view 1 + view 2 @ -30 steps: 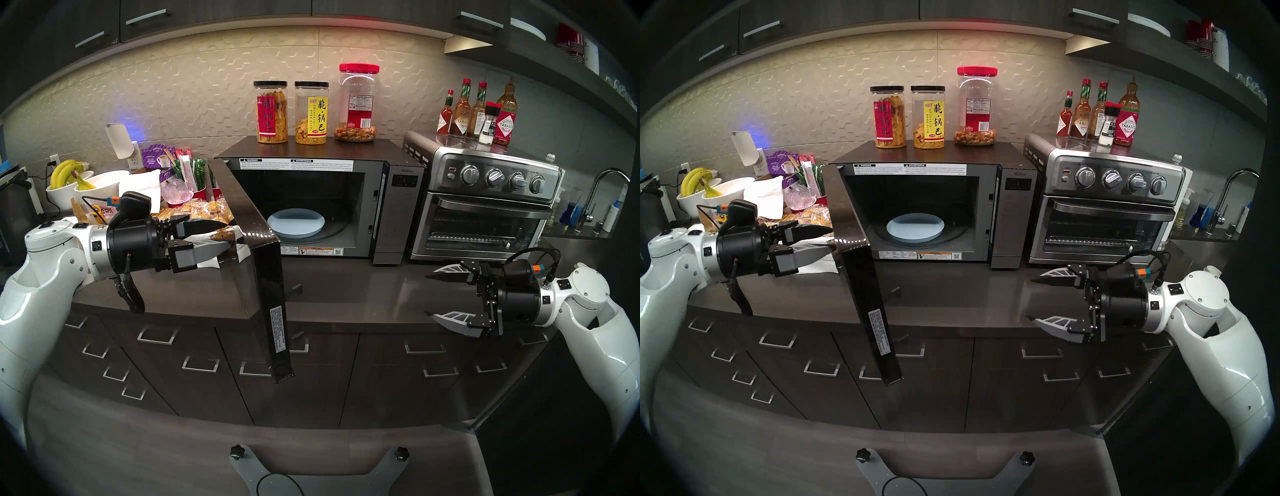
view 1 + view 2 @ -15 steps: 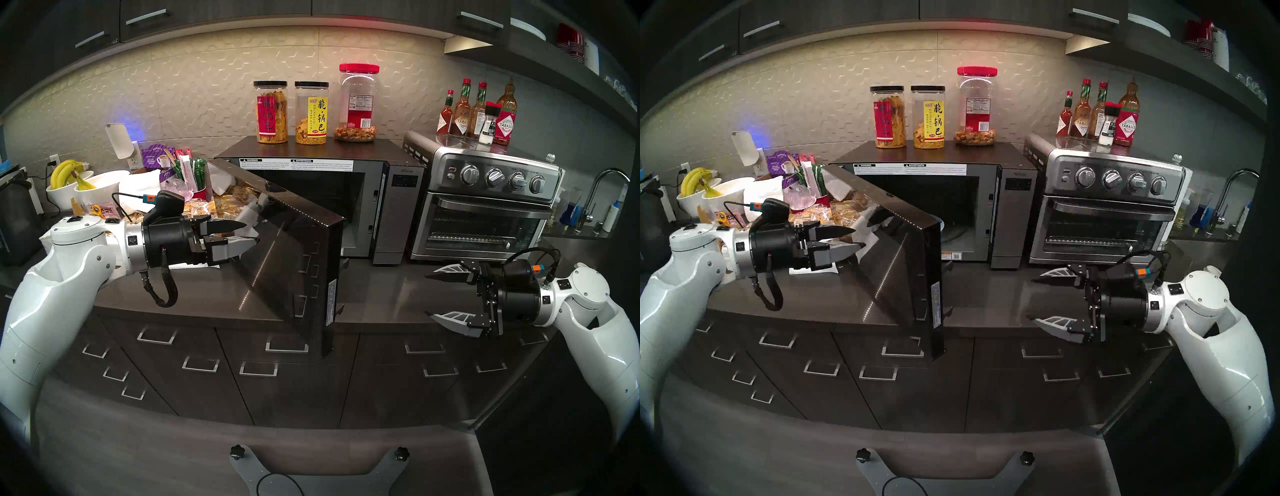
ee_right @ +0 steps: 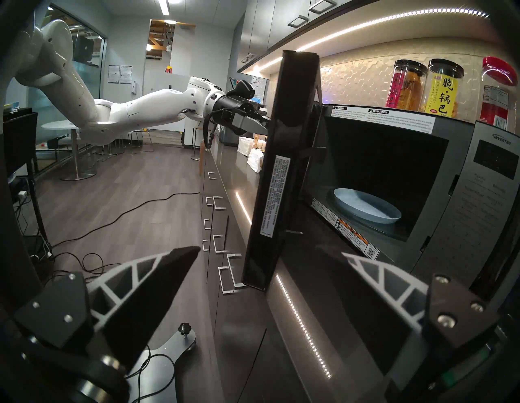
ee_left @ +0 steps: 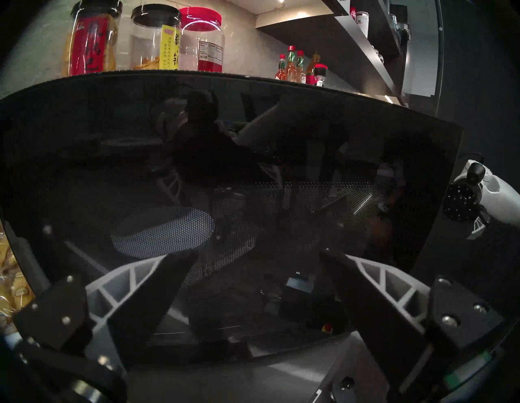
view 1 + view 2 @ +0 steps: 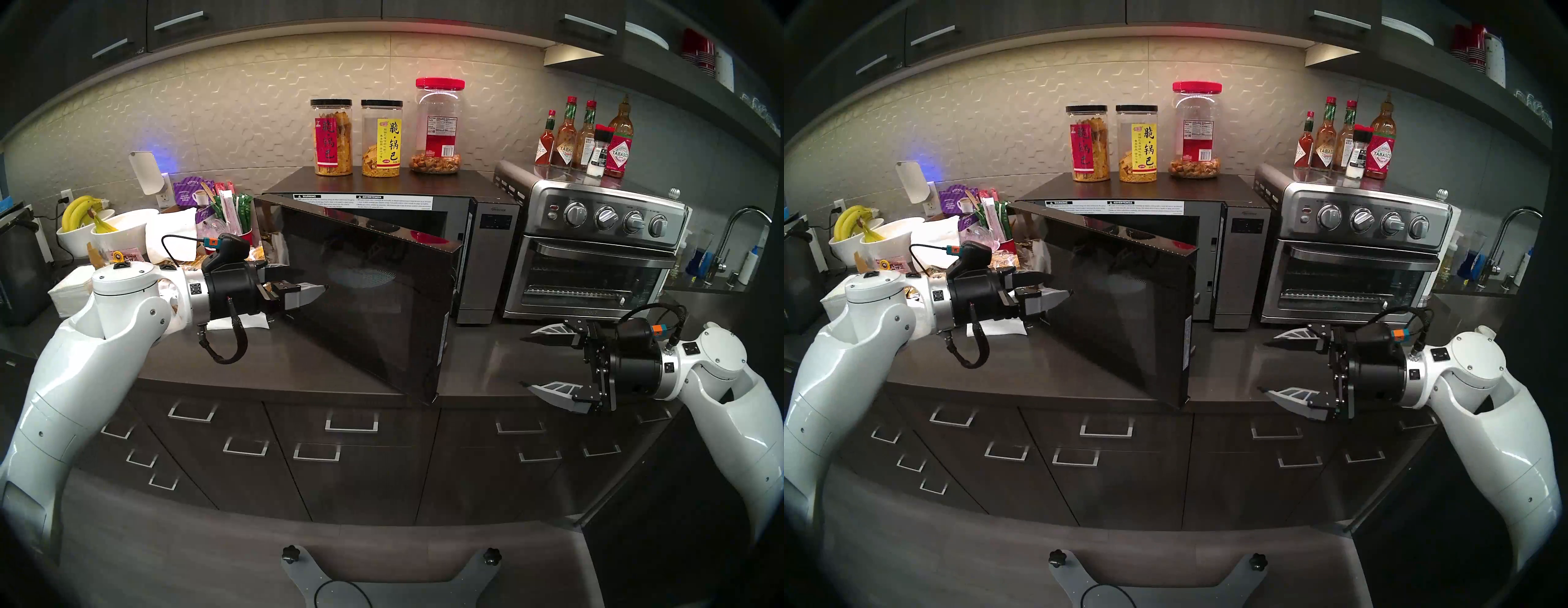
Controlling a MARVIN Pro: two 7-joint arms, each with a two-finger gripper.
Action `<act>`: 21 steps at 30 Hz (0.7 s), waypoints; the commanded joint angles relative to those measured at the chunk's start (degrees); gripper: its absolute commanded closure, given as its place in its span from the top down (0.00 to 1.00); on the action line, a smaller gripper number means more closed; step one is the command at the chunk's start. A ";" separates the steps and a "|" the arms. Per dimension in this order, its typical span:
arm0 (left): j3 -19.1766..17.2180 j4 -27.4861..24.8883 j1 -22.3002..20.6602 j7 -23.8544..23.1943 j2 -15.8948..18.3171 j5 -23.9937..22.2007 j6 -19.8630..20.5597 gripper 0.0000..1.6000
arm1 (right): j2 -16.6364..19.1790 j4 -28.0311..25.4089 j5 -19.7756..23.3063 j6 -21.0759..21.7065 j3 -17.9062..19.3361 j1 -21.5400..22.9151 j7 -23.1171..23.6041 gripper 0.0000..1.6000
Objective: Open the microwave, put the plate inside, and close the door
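Head cam, left end effector [image 5: 316, 285] level, jaws apart, tips against half-shut door [image 5: 373, 297], right end effector [image 5: 528, 363] released

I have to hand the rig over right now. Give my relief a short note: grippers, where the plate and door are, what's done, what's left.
Left gripper: open, empty, fingertips at the outer face of the glossy black glass door.
Right gripper: open, empty, hanging over the dark counter, clear of the door.
Round pale blue plate: inside the black microwave.
Done: door opened, plate placed.
Left: door is partly ajar; push it fully shut, then pull the left arm back.
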 commanded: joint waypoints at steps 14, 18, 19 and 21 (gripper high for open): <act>5.55 3.12 -11.87 5.90 -10.74 7.88 3.47 1.00 | 0.10 -0.35 0.30 0.05 0.46 0.51 -0.03 1.00; 7.67 4.88 -14.94 7.51 -12.46 9.64 5.37 1.00 | 0.10 -0.35 0.30 0.05 0.46 0.51 -0.03 1.00; 8.13 5.40 -15.61 7.78 -12.94 10.05 5.71 1.00 | 0.10 -0.35 0.30 0.05 0.46 0.51 -0.03 1.00; 8.43 5.84 -16.15 8.72 -13.92 11.10 6.35 1.00 | 0.10 -0.35 0.30 0.05 0.46 0.51 -0.03 1.00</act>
